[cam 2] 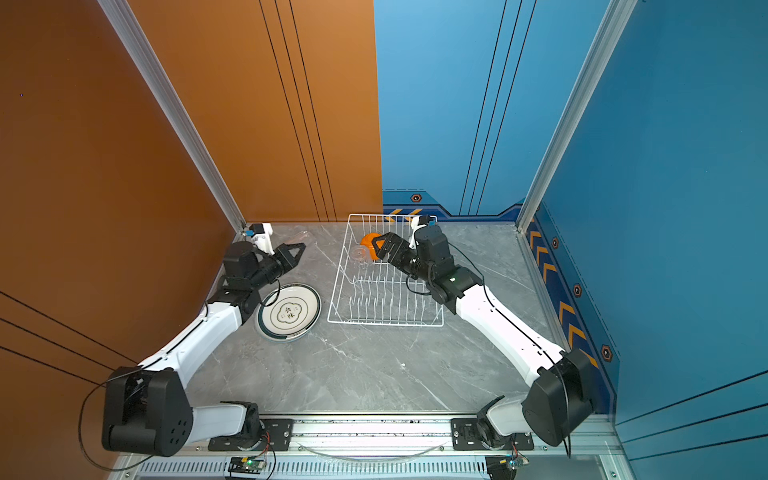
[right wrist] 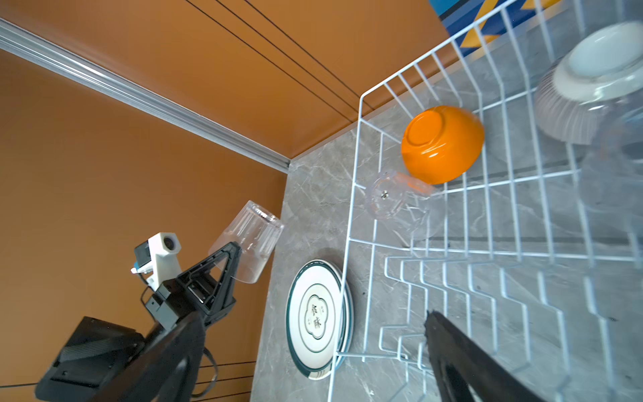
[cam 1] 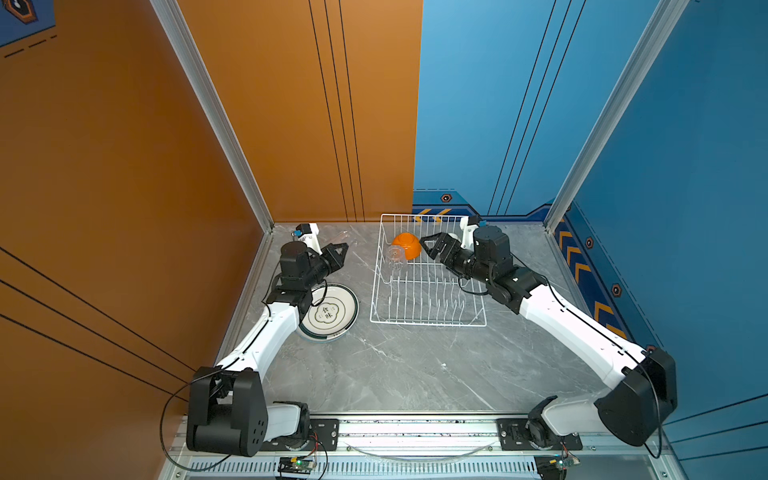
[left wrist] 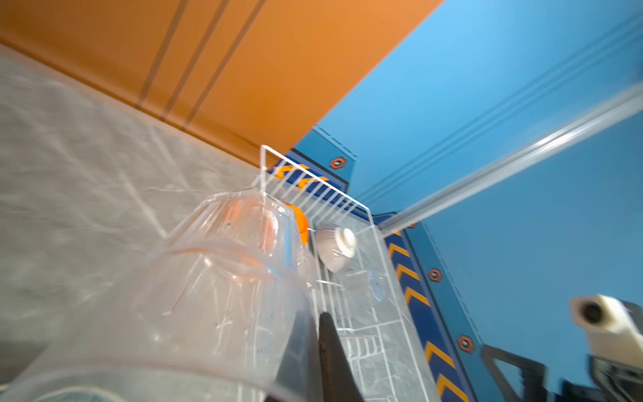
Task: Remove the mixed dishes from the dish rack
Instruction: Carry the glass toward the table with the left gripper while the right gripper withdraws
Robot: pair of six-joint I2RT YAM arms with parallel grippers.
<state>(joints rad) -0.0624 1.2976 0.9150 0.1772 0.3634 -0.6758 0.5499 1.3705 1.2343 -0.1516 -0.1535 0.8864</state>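
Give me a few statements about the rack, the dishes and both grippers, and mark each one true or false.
1. The left gripper holds a clear glass. True.
2. The orange bowl sits on the table outside the rack. False: it lies upside down inside the rack.
3. The right gripper is shut on the orange bowl. False: its jaws stand open beside the bowl, gripping nothing.
4. Plates lie stacked on the table beside the rack. True.
5. A white ribbed bowl lies upside down in the rack. True.
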